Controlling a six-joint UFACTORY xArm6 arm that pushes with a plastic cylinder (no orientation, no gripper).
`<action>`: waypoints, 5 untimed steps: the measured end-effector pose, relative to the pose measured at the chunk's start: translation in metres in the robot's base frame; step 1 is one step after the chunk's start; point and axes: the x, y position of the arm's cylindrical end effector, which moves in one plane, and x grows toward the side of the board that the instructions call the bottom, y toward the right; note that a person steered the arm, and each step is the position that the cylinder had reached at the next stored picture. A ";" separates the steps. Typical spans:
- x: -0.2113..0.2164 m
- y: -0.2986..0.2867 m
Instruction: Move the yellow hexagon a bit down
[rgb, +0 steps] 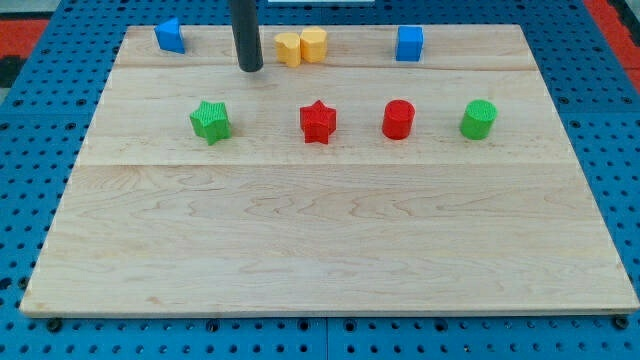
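Approach step: my tip near bench top edge, left of yellow hexagon. No jaws here. Next: reaching above hexagon, pushing toward bottom edge.

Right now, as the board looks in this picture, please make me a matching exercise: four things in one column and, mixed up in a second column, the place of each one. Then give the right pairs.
Column one:
1. my tip
2. green star
3. red cylinder
4. yellow hexagon

Column two:
A. middle row, between the red star and the green cylinder
B. top row, touching another yellow block on its left
C. middle row, nearest the view's left
D. near the view's top, left of both yellow blocks, touching none

Pairs: 1-D, 2-C, 3-A, 4-B
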 end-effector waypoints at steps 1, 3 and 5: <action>-0.044 0.011; -0.033 0.132; -0.027 0.147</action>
